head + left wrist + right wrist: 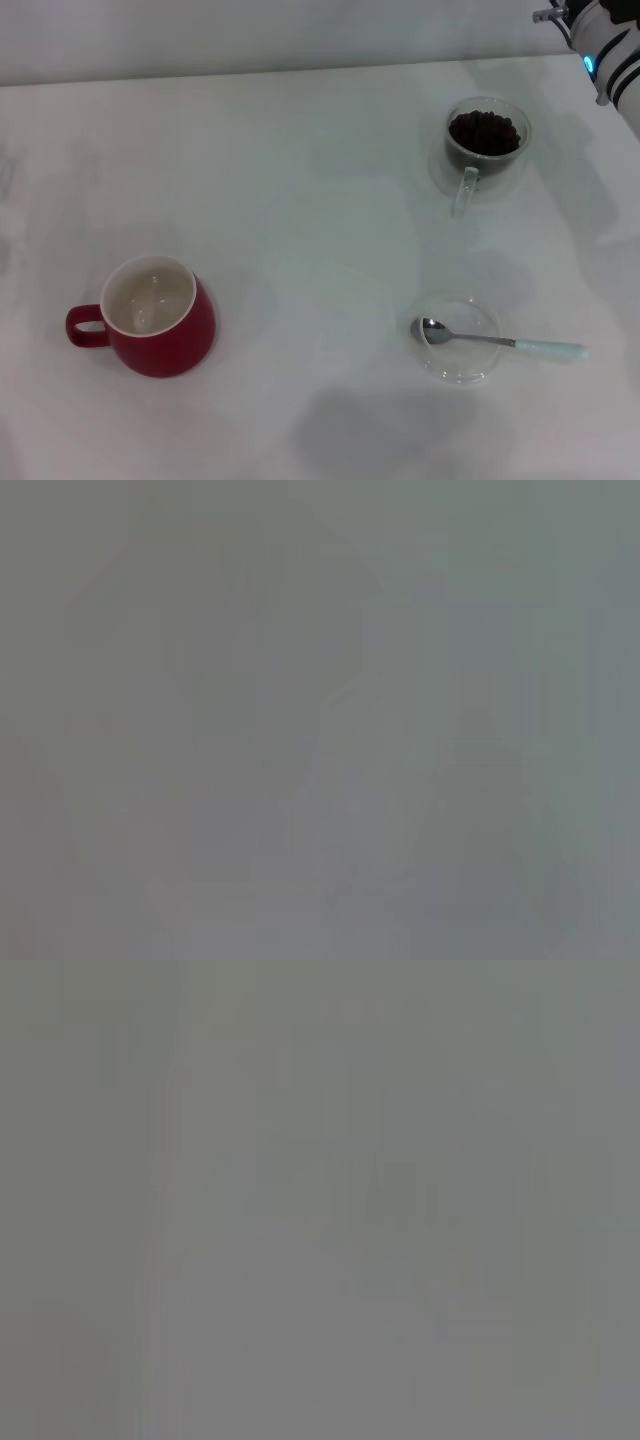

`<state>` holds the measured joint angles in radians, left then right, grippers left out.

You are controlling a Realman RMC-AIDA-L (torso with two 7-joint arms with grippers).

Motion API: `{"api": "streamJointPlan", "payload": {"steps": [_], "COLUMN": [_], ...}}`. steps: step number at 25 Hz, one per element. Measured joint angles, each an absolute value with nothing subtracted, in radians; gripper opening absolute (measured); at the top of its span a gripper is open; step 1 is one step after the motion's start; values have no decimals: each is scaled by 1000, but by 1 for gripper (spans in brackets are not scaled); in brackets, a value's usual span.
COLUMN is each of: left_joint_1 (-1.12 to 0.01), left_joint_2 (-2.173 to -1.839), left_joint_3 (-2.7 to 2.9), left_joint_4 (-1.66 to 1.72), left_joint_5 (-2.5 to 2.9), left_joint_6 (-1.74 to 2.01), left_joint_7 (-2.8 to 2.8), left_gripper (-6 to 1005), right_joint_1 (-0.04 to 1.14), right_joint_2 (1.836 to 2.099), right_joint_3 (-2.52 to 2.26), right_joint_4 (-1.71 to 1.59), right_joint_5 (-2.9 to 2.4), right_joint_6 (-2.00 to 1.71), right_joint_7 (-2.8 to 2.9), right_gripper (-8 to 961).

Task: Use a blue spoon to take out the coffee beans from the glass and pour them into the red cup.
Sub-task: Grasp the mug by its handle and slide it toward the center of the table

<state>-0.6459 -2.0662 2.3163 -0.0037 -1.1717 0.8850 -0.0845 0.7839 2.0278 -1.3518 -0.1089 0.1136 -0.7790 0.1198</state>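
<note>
right arm (607, 45) cropped, both wrist views blank

A dark-red cup (160, 318) is set upright, empty, near left. Far right, dark coffee beans (484, 131) are heaped in a clear glass (482, 150) — the blue spoon (500, 342) is laid flat nearer.

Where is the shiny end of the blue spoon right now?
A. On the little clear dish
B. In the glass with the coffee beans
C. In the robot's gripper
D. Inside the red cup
A. In the head view the blue spoon lies with its metal bowl on the shallow clear dish and its handle sticking out over the table, away from the red cup and the glass.
</note>
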Motion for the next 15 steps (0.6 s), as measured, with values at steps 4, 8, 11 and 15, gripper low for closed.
{"api": "streamJointPlan", "payload": {"steps": [4, 8, 11, 15], "left_joint_1": [-642, -624, -594, -516], "left_joint_2": [-2064, -2072, -2076, -2080], "left_joint_3": [2316, 2319, 2325, 2328], "left_joint_4": [-5, 0, 25, 101], "left_joint_5": [-1183, -1198, -1192, -1186], "left_joint_6": [867, 870, 897, 993], "left_joint_7": [-84, -84, -82, -81], "left_gripper": [876, 876, 875, 874], "right_joint_1": [784, 773, 751, 703], "right_joint_2": [2028, 2028, 2028, 2028], "right_joint_3": [-1360, -1360, -1361, -1362], "right_joint_4": [-108, -106, -104, -109], "right_joint_5": [116, 116, 116, 116], "right_joint_6": [-774, -773, -787, -824], "right_joint_7": [114, 113, 113, 121], "right_gripper": [868, 869, 869, 869]}}
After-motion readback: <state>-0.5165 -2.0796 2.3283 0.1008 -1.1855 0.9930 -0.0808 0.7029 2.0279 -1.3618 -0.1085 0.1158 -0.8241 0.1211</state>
